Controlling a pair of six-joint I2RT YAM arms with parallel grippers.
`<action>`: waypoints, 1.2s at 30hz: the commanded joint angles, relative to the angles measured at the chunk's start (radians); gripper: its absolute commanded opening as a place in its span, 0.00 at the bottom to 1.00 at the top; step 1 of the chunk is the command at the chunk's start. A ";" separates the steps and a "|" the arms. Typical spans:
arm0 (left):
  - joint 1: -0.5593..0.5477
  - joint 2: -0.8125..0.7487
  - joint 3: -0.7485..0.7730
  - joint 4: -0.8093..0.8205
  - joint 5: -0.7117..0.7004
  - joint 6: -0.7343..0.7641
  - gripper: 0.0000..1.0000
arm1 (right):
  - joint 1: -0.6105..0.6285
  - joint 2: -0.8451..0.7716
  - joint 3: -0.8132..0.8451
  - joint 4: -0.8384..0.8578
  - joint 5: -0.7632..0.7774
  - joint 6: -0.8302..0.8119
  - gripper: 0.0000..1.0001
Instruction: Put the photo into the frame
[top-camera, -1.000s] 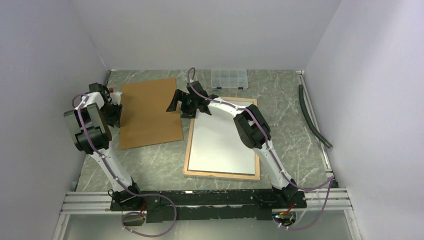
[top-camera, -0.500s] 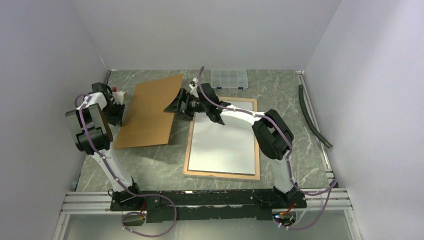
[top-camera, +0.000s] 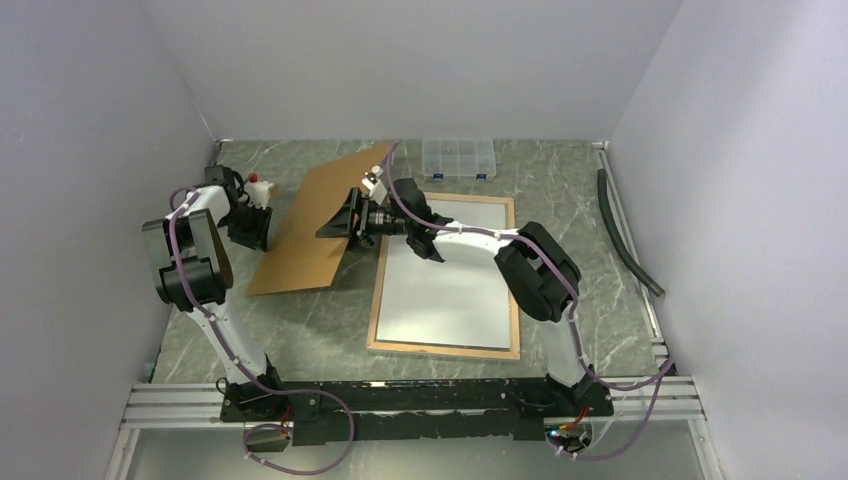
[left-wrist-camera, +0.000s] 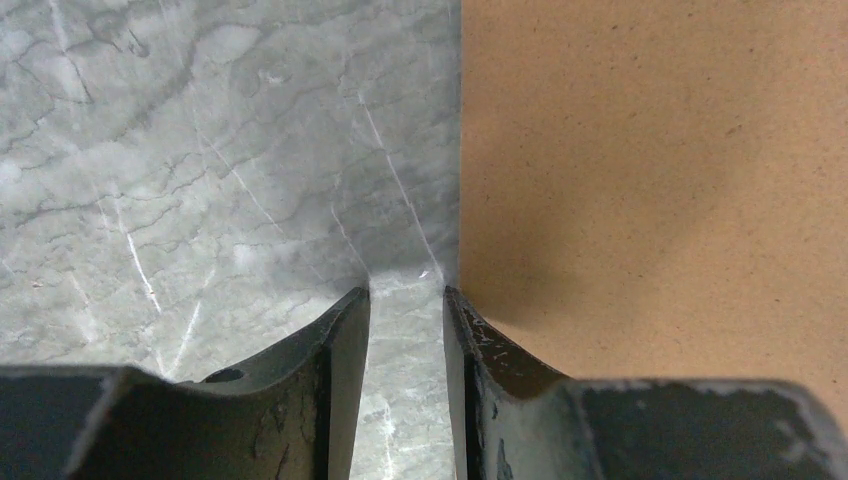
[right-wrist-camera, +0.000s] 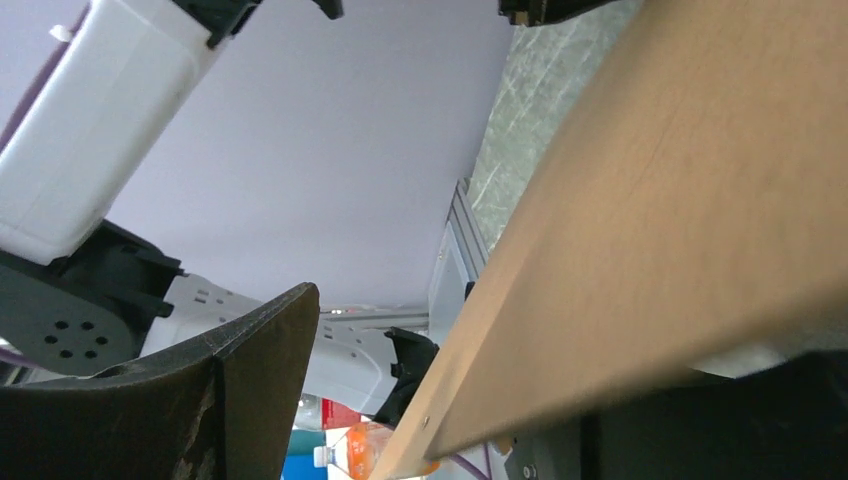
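Observation:
The frame (top-camera: 377, 300) lies flat at the table's middle, light wood border up, and a plain white sheet (top-camera: 445, 280) fills it. No printed side of a photo shows. The brown backing board (top-camera: 300, 240) stands tilted, its right edge raised. My right gripper (top-camera: 342, 218) is open around that raised edge. In the right wrist view the board (right-wrist-camera: 650, 250) rests on one finger and the other finger (right-wrist-camera: 250, 380) stands well apart. My left gripper (top-camera: 252, 228) is at the board's left edge. In the left wrist view its jaws (left-wrist-camera: 407, 300) are slightly open over bare marble, beside the board (left-wrist-camera: 650, 150).
A clear compartment box (top-camera: 458, 157) sits at the back. A black hose (top-camera: 625, 235) lies along the right wall. The metal rail (top-camera: 400, 395) runs along the near edge.
The right gripper has moved left and up, raising the board's right edge so that the board tilts more steeply. The left gripper has shifted right, towards the board's left edge.

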 joint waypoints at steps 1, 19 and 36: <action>-0.015 0.020 -0.051 -0.093 0.117 -0.012 0.39 | 0.010 0.026 0.082 0.055 -0.022 0.008 0.71; -0.015 -0.124 0.049 -0.190 0.190 0.032 0.52 | 0.006 -0.180 -0.002 -0.363 0.164 -0.256 0.06; -0.162 -0.946 -0.083 -0.409 0.528 0.825 0.94 | -0.110 -0.241 0.234 -0.377 0.155 0.147 0.01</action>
